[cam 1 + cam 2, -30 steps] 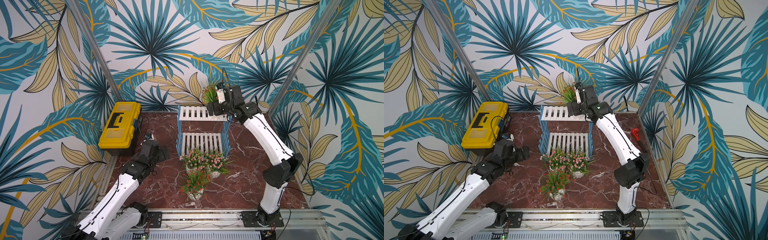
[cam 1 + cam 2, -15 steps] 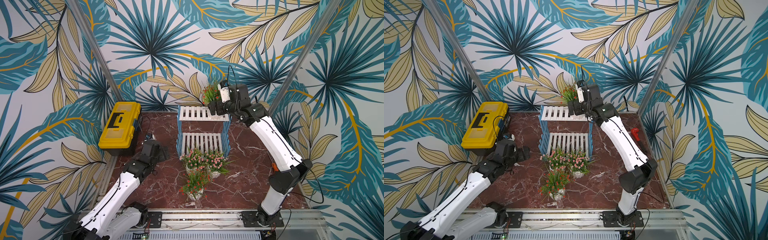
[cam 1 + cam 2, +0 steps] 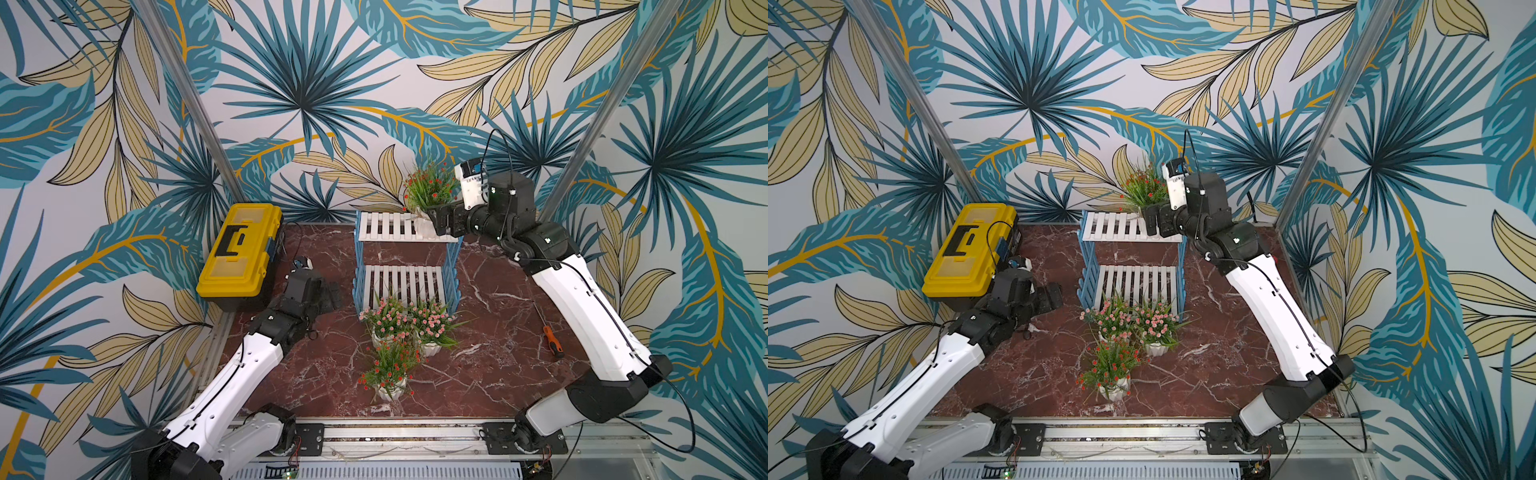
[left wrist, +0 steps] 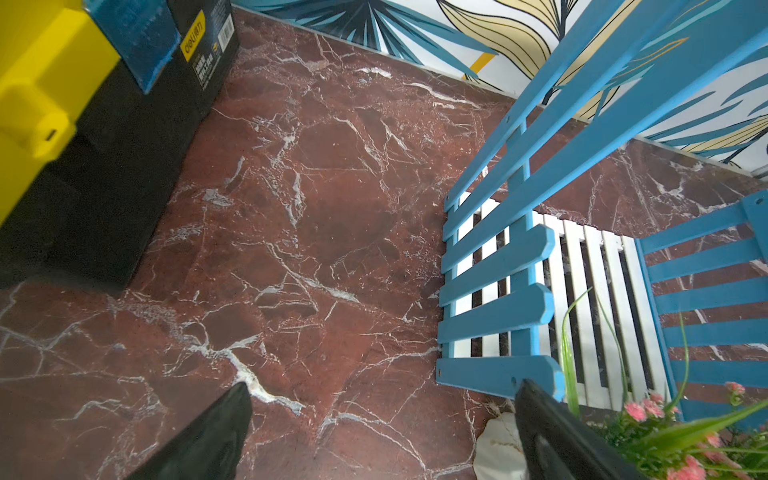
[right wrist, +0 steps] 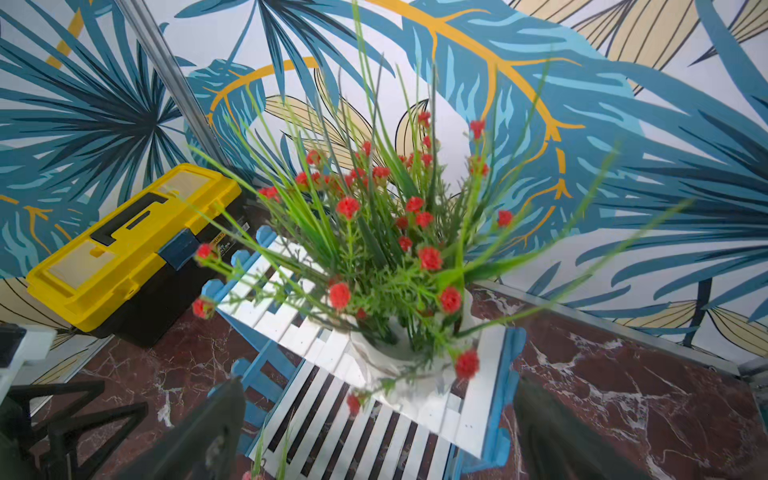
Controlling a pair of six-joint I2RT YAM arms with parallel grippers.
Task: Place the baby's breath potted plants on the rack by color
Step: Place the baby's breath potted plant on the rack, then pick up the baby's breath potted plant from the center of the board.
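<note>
Jaws of the left gripper [image 4: 384, 390] stand wide apart with nothing between them, low over the desk [image 3: 316, 374] between the yellow toolbox [image 3: 239, 253] at far left and the rack [image 3: 382, 226]. This arm has hardly shifted in the last second. The rack's lower, near shelf is bare. Its upper, far shelf carries one thing, the shelved red plant [image 3: 428, 189] at its right end. Three more wait on the desk just near of the lower shelf: the left pink plant [image 3: 386, 320] and the right pink plant [image 3: 432, 322] with foliage mingling, and the second red plant [image 3: 388, 365] nearer still. Jaws of the right gripper [image 3: 438, 218] are spread wide to either side of the shelved pot and grip nothing. Since a second ago this arm's wrist and elbow have swung out to the right while that plant has kept its place. I judge the first placement done and the arm backing away. The other red one likely belongs beside it, and the pinks on the lower shelf. An orange-handled screwdriver [image 3: 552, 334] lies on the desk at right. In both top views the gripper covers the pot's right side, and the right wrist view is smeared. So I cannot tell whether the pot stands flat or a finger brushes it. The pink pots are mostly buried under leaves.
</note>
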